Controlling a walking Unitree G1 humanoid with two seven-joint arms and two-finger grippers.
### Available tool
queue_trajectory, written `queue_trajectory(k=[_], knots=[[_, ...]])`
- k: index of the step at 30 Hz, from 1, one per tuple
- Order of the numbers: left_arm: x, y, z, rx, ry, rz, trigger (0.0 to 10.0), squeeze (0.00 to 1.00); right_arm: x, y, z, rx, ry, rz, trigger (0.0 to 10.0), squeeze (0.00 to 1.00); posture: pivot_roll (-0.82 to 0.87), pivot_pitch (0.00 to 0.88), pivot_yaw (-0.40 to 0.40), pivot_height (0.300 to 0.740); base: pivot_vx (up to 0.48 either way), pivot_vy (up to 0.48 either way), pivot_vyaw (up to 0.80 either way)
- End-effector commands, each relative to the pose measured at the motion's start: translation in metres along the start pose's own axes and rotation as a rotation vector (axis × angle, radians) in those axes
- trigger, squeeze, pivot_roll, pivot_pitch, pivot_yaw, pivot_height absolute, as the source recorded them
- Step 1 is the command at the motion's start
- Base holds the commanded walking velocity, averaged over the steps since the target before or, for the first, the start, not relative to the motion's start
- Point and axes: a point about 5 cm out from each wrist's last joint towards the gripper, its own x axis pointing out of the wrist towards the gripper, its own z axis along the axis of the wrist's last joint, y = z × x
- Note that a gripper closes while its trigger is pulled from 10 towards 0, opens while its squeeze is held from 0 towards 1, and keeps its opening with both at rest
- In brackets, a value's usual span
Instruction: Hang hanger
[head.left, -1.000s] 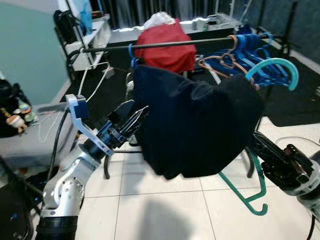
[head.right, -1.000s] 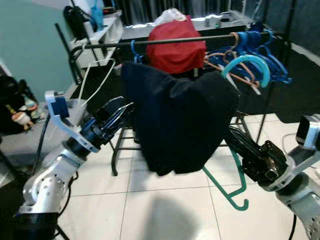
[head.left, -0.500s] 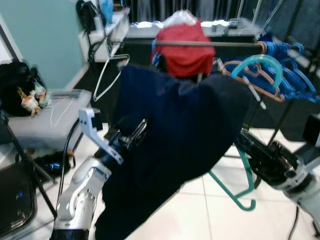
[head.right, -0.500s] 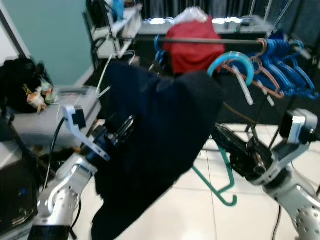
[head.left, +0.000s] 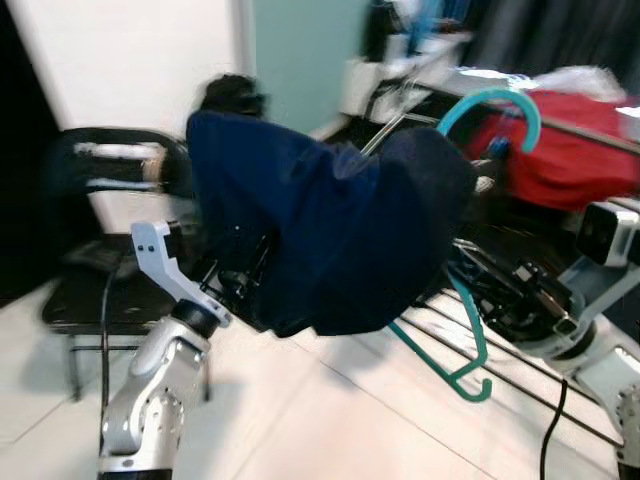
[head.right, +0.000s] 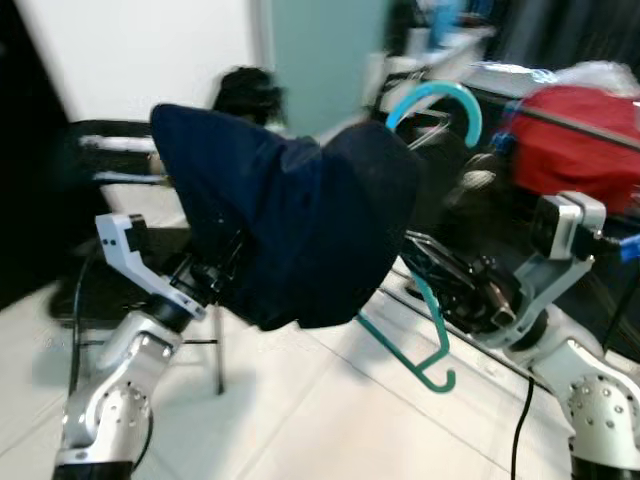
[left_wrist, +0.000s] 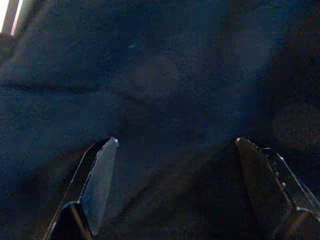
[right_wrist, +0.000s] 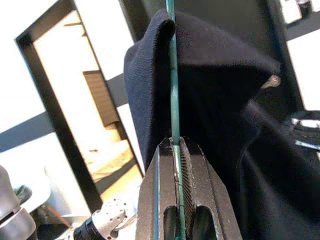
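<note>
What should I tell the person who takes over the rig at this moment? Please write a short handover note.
Right hand: shut on the teal hanger, holding its thin bar.
Left hand: open, its fingers apart against the dark navy garment.
The garment is draped over the hanger, held up in front of the robot; the hanger's hook sticks out above the cloth.
A red cloth lies behind the rail, to the right. The head views are blurred.
Done: hanger with garment picked up.
Left: hook the hanger on a rail and release it.

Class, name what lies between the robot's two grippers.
The dark navy garment, draped on the teal hanger, lies between left gripper and right gripper in both eye views.
</note>
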Motion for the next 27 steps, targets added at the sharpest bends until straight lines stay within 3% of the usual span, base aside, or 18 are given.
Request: queue_trajectory(k=[1, 3, 6, 14, 18, 23, 27], knots=[[0.003, -0.007, 0.001, 0.006, 0.002, -0.04, 10.0, 0.0, 0.001, 0.005, 0.006, -0.027, -0.021, 0.037, 10.0, 0.0, -0.1, 0.0, -0.082, 0.74, 0.0, 0.0, 0.8], [0.006, -0.022, 0.013, 0.049, -0.025, -0.163, 10.0, 0.0, -0.004, 0.0, 0.012, -0.067, -0.046, -0.024, 10.0, 0.0, -0.11, 0.0, -0.069, 0.74, 0.0, 0.0, 0.8], [0.006, -0.031, 0.02, 0.095, -0.03, -0.227, 10.0, 0.0, -0.006, -0.008, 0.017, -0.098, -0.072, -0.093, 10.0, 0.0, -0.11, 0.0, -0.067, 0.74, 0.0, 0.0, 0.8], [0.006, -0.044, 0.031, 0.162, -0.032, -0.318, 10.0, 0.0, -0.003, -0.018, 0.023, -0.155, -0.104, -0.169, 10.0, 0.0, -0.1, 0.0, -0.062, 0.74, 0.0, 0.0, 0.21], [0.01, -0.033, 0.059, 0.245, -0.107, -0.273, 10.0, 0.0, -0.01, -0.016, 0.031, -0.177, -0.104, -0.167, 10.0, 0.0, -0.1, 0.0, -0.054, 0.74, 0.0, 0.0, 0.0], [0.014, -0.024, 0.073, 0.292, -0.149, -0.215, 10.0, 0.0, -0.011, -0.011, 0.034, -0.183, -0.101, -0.135, 10.0, 0.0, -0.11, 0.0, -0.043, 0.74, 0.0, 0.0, 0.0], [0.021, -0.014, 0.08, 0.362, -0.171, -0.122, 10.0, 0.0, -0.008, 0.004, 0.037, -0.194, -0.084, -0.048, 10.0, 0.0, -0.12, 0.0, -0.031, 0.74, 0.0, 0.0, 0.0]])
